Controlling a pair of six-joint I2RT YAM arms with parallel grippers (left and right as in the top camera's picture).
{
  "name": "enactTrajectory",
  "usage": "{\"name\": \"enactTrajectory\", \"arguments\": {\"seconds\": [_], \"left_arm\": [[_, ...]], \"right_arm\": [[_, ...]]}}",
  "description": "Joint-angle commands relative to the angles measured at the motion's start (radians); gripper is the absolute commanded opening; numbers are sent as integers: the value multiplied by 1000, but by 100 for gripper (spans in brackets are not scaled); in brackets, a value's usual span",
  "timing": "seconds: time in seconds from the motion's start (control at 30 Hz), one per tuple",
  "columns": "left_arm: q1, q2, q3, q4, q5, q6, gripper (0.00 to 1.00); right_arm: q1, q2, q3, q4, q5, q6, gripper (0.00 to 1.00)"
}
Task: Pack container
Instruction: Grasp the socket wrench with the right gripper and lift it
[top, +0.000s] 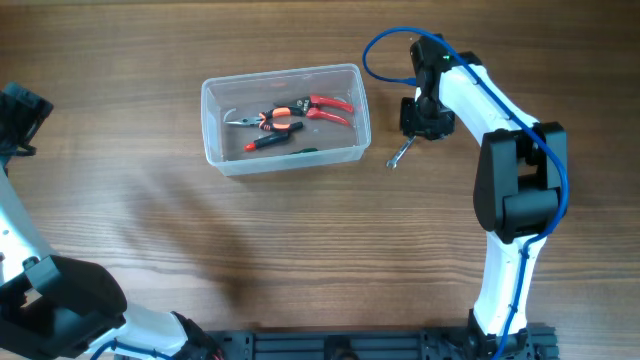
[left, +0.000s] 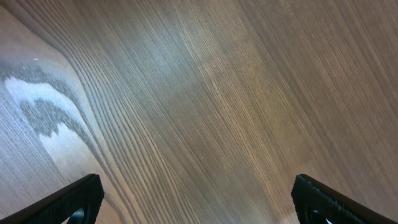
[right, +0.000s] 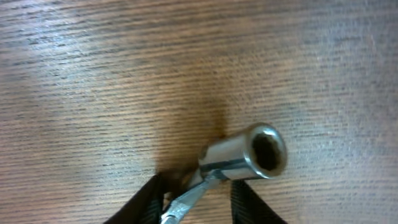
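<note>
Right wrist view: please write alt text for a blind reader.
A shiny metal socket tool, its round open end facing the camera, fills the lower middle over a wooden table. Its thin shaft runs between the right pincer's two black fingers; whether they clamp it is unclear.

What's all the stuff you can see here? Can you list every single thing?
container: one, clear, on the table, left of the right arm
pliers: one, orange and black handles, inside the container
cutters: one, red handles, inside the container, beside the pliers
screwdriver: one, red and black, inside the container, by its near wall
metal tool: one, silver, just right of the container, between the right pincer's fingers
table: one, brown wood, under everything
cable: one, blue, looping off the right arm
left pincer: one, black, open, over bare table at the far left
right pincer: one, black, closing on the metal tool
</note>
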Motion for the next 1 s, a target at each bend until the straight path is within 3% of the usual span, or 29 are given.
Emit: {"name": "enactTrajectory", "arguments": {"seconds": [0.0,0.23,0.37,0.97], "left_arm": [[4,3,-4,0,8,-9,100],[4,3,-4,0,8,-9,100],[4,3,-4,1,8,-9,100],[4,3,-4,0,8,-9,100]], "right_arm": [[1,25,-3,-9,-16,98,25],[-3,26,-3,17,0,140,21],[-14,25,-3,32,1,139,4],[-51,-10,55,-8,42,-21,4]]}}
